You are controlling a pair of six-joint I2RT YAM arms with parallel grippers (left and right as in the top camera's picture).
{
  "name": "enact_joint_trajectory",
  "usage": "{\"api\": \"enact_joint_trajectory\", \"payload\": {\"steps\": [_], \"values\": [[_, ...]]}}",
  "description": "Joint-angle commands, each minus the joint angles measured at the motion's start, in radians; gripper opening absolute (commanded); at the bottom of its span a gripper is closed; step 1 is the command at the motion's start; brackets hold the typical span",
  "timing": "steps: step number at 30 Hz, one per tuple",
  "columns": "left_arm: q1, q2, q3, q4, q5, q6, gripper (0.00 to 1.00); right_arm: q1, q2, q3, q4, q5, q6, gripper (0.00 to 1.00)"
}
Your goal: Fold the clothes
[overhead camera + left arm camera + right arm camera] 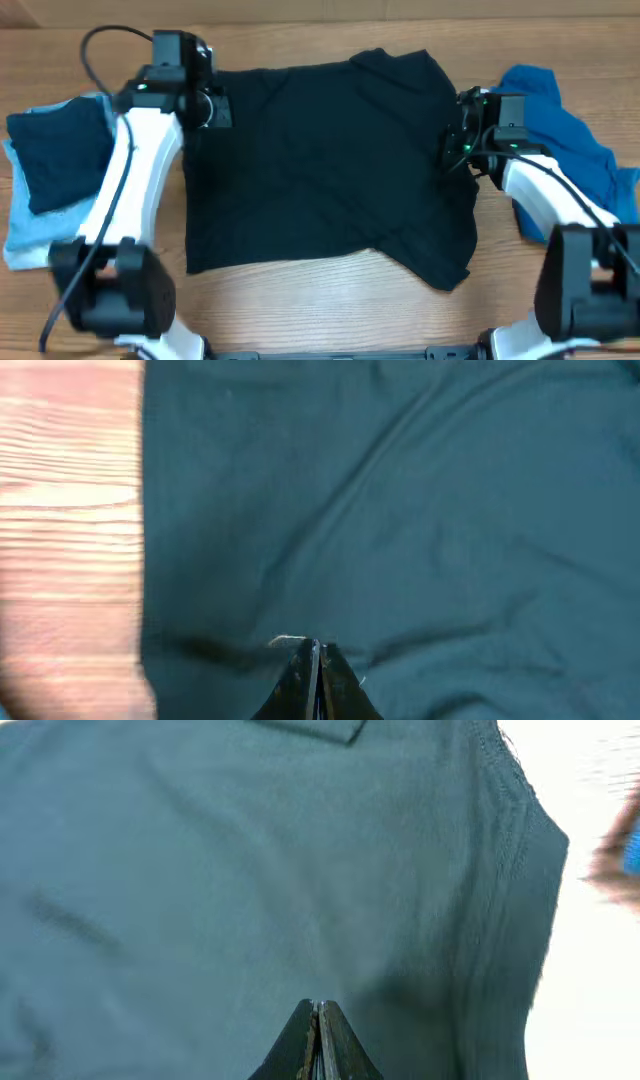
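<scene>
Near edge: both arm bases, bare wooden table [320, 300] between them. Black shirt [330, 170] lies spread flat mid-table, wrinkled, its near right corner sticking out toward the right arm.

Left gripper [315, 652] is over the shirt's left edge toward the far corner. Its jaws are closed tight and the tips are raised above the fabric, with creases below them. Can't tell if any cloth is pinched.

Right gripper [316, 1010] is over the shirt's right edge by the seam, jaws also closed, tips just above the fabric. Grip unclear.

Blue garment [560, 140] is bunched right of the shirt, behind the right arm. Far left: dark folded cloth [60, 150] on top of light-blue jeans [25, 235], apart from the shirt.
</scene>
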Motion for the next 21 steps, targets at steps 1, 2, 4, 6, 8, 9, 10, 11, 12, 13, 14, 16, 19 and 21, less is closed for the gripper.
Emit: {"api": "enact_joint_trajectory", "payload": {"steps": [1, 2, 4, 6, 8, 9, 10, 11, 12, 13, 14, 16, 19, 21], "values": [[-0.004, 0.172, -0.001, 0.027, 0.008, 0.023, 0.04, 0.001, 0.091, 0.048, 0.029, 0.046, -0.055, 0.04], [-0.004, 0.220, -0.001, 0.049, 0.008, 0.023, 0.04, 0.001, 0.108, 0.050, 0.034, 0.057, -0.071, 0.04], [-0.004, 0.280, -0.001, 0.088, 0.023, 0.023, 0.04, 0.001, 0.136, 0.050, 0.054, 0.098, -0.088, 0.04], [-0.004, 0.330, -0.001, 0.121, 0.030, 0.022, 0.04, 0.001, 0.175, 0.050, 0.090, 0.105, -0.096, 0.04], [-0.004, 0.393, -0.001, 0.154, 0.030, 0.018, 0.04, 0.001, 0.237, 0.050, 0.130, 0.104, -0.096, 0.04], [-0.004, 0.412, -0.001, 0.177, 0.028, 0.019, 0.04, 0.001, 0.283, 0.050, 0.166, 0.105, -0.096, 0.04], [-0.004, 0.425, -0.001, 0.204, 0.023, 0.019, 0.04, 0.001, 0.312, 0.050, 0.195, 0.105, -0.096, 0.04], [-0.004, 0.434, -0.001, 0.233, 0.016, 0.019, 0.04, 0.001, 0.341, 0.050, 0.232, 0.105, -0.095, 0.04], [-0.004, 0.443, -0.001, 0.267, 0.002, 0.018, 0.04, 0.001, 0.371, 0.050, 0.284, 0.109, -0.094, 0.04], [-0.004, 0.455, -0.001, 0.311, -0.014, 0.018, 0.04, 0.001, 0.393, 0.050, 0.336, 0.127, -0.092, 0.04], [-0.004, 0.466, -0.001, 0.352, -0.029, 0.018, 0.05, 0.001, 0.414, 0.050, 0.400, 0.160, -0.087, 0.04], [-0.004, 0.499, -0.001, 0.449, -0.074, 0.014, 0.06, 0.001, 0.434, 0.051, 0.516, 0.212, -0.084, 0.08], [-0.004, 0.536, -0.001, 0.569, -0.122, 0.014, 0.05, 0.001, 0.438, 0.051, 0.585, 0.213, -0.084, 0.09], [-0.003, 0.537, -0.001, 0.660, -0.148, 0.015, 0.04, 0.000, 0.438, 0.056, 0.599, 0.237, -0.084, 0.11]]}}
